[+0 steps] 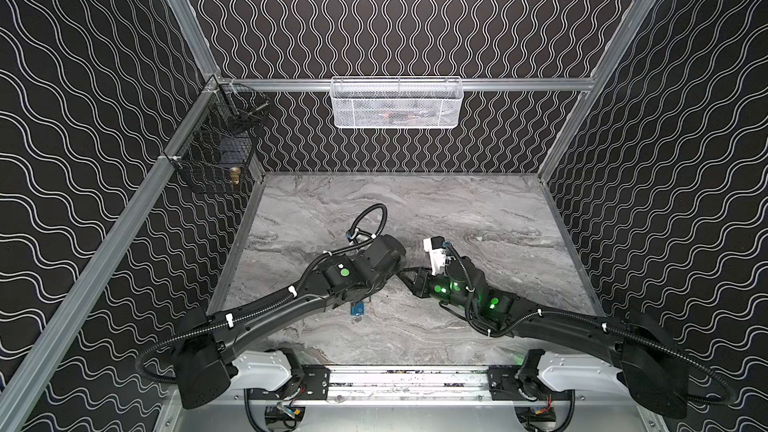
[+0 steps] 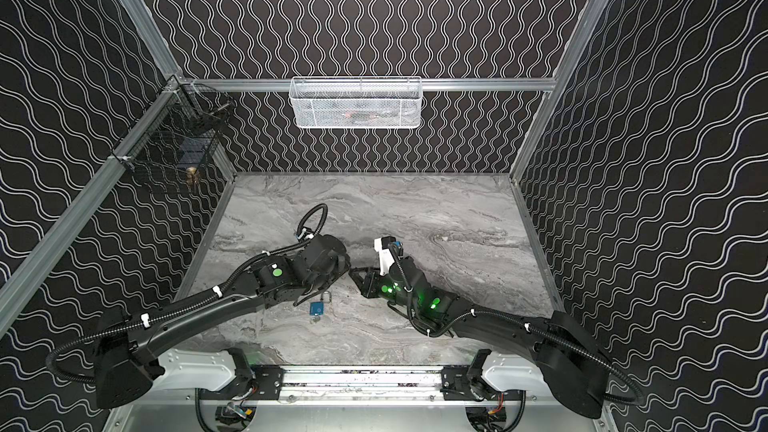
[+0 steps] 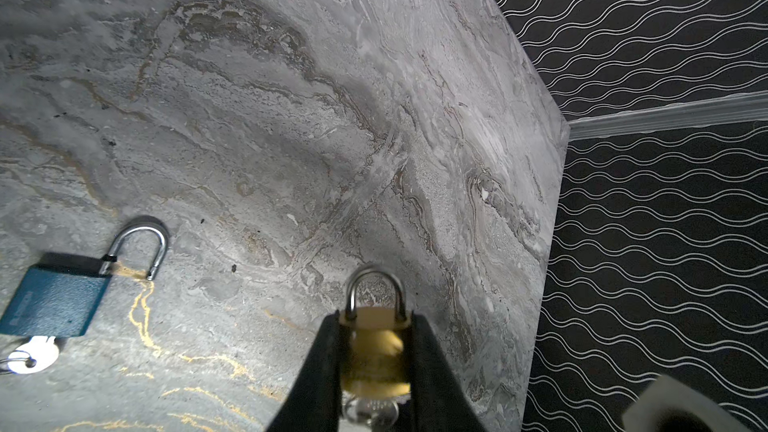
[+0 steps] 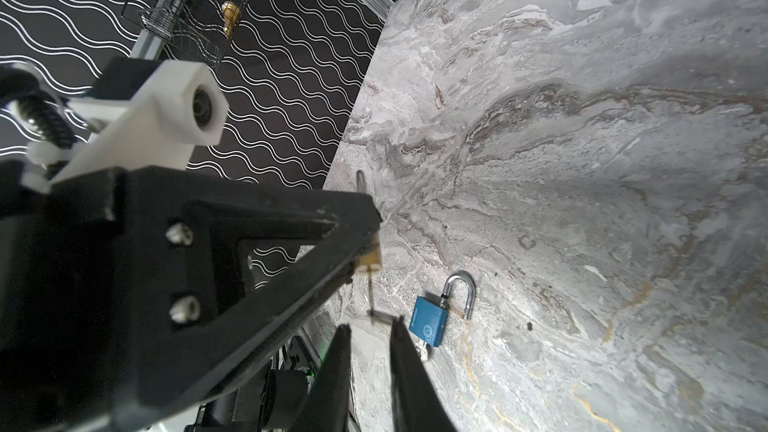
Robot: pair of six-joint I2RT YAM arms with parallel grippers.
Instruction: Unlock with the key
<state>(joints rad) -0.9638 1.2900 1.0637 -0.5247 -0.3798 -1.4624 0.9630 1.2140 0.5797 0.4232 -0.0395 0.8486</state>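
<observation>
A grey marble-patterned table (image 1: 457, 209) is enclosed by black walls printed with white wavy lines. A white mesh basket (image 1: 395, 103) is hung on the back rail, and a black wire basket (image 1: 216, 151) is fixed in the far left corner; a small brass object (image 1: 235, 176) is seen inside it.

A blue padlock (image 2: 317, 308) is laid flat on the table just nearside of the left arm's wrist, its shackle swung open and a silver key (image 3: 29, 355) left in its base. It lies beside the working spot, not between the grippers.

Both arms are stretched from the near rail toward the table's middle, forearms low, the wrists turned so that the grippers are pointed at each other, nearly tip to tip.

The brass padlock (image 3: 376, 351) is clamped by its sides in the left gripper (image 3: 376, 326) and held above the table, its shackle seated in the body. In both top views it is hidden by that arm's wrist. The key (image 3: 370, 411) is seated in its keyway.

The right gripper (image 4: 370, 332) is brought up to the key's head, its fingers (image 4: 399, 338) parted by a narrow gap; contact with the key cannot be made out.
</observation>
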